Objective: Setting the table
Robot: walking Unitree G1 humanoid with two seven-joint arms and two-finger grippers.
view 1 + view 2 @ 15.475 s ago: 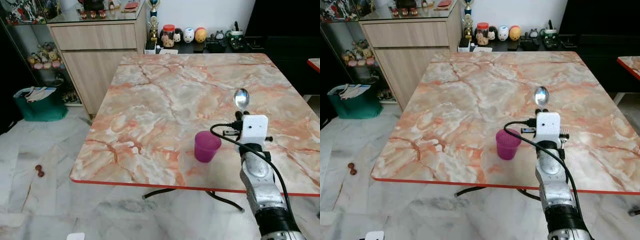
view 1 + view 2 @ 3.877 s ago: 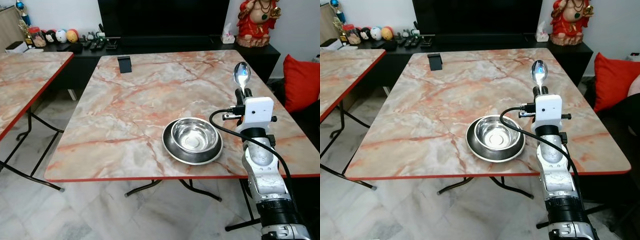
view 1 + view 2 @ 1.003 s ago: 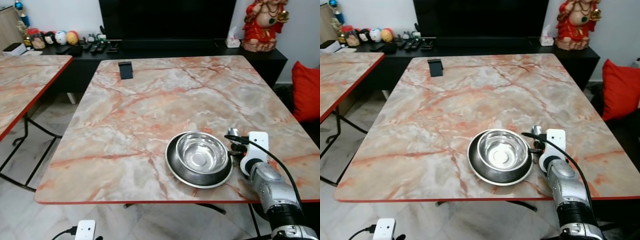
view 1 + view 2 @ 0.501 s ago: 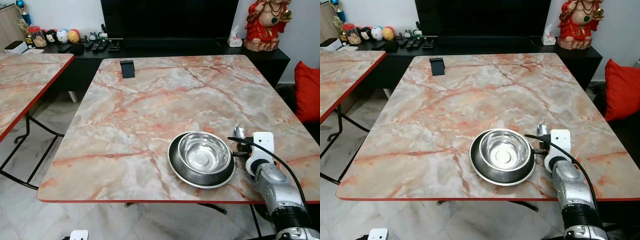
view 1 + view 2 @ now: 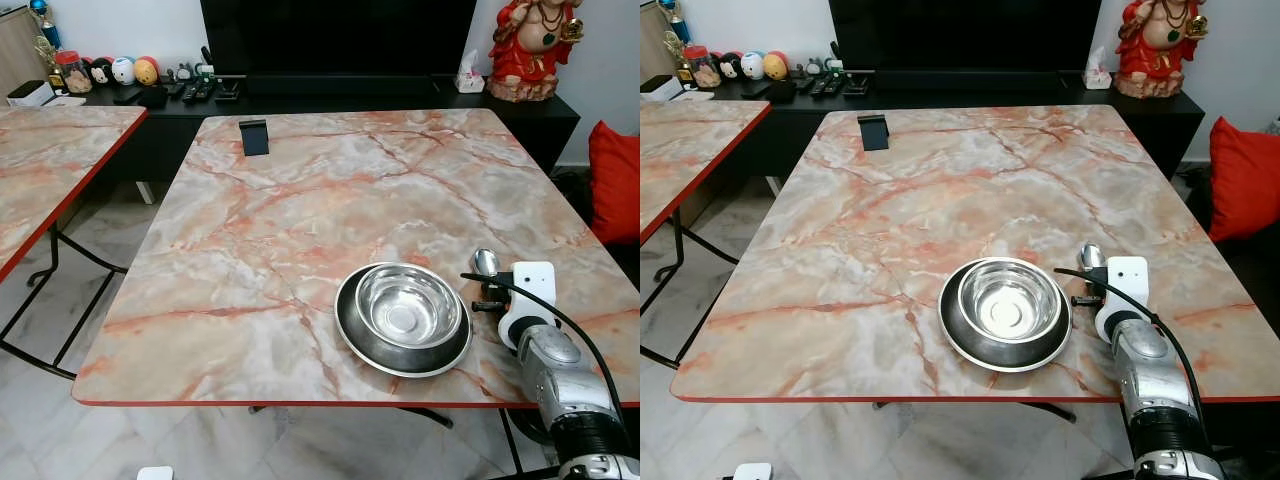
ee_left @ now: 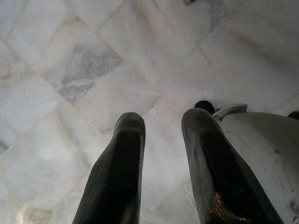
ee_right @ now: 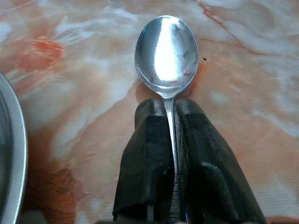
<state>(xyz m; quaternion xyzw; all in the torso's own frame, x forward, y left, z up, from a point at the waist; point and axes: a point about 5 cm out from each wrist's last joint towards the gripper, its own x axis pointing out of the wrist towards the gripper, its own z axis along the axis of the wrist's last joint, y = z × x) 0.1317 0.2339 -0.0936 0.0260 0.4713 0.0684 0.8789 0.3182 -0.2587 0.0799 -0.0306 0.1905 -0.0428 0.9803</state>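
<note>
Since a second ago your right arm has slid the spoon (image 7: 166,51) further right, away from the plate (image 5: 352,336) and bowl (image 5: 408,304). On the marble table (image 5: 300,200), the right gripper (image 7: 169,116) pinches the handle, bowl-end low just beside the plate. Release carelessly and the spoon could skid or clink the rim. Your left gripper (image 6: 161,126) hangs spread over the floor.
</note>
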